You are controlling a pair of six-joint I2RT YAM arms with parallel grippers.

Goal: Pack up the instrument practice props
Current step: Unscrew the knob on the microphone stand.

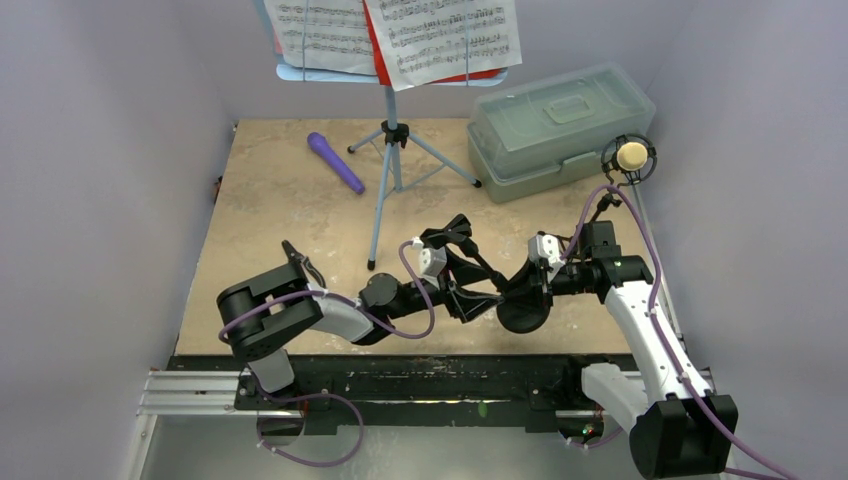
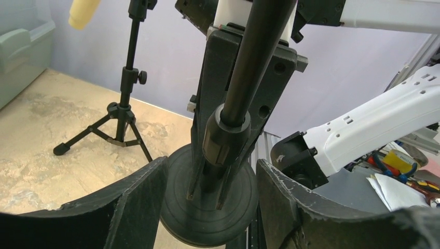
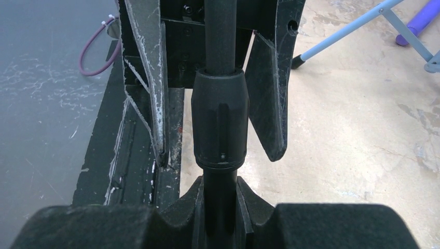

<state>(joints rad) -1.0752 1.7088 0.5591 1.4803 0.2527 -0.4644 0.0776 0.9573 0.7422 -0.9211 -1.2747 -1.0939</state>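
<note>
My right gripper (image 1: 522,290) is shut on the pole of the black round-base mic holder (image 1: 523,318), held tilted above the front part of the table. In the right wrist view its fingers clamp the pole below the collar (image 3: 220,119). My left gripper (image 1: 462,240) is open and straddles the same pole higher up, with gaps on both sides; the base disc (image 2: 179,207) shows between its fingers (image 2: 135,207). The purple microphone (image 1: 335,162) lies at the back left. The tan microphone (image 1: 631,156) sits in the tripod ring holder (image 2: 122,116). Sheet-music pages (image 1: 400,35) rest on the pale-blue rack (image 1: 385,170).
A translucent grey-green lidded box (image 1: 555,130) stands shut at the back right, beside the tripod holder. The rack's legs (image 3: 358,26) spread over the middle of the table. A black rail (image 1: 400,370) runs along the near edge.
</note>
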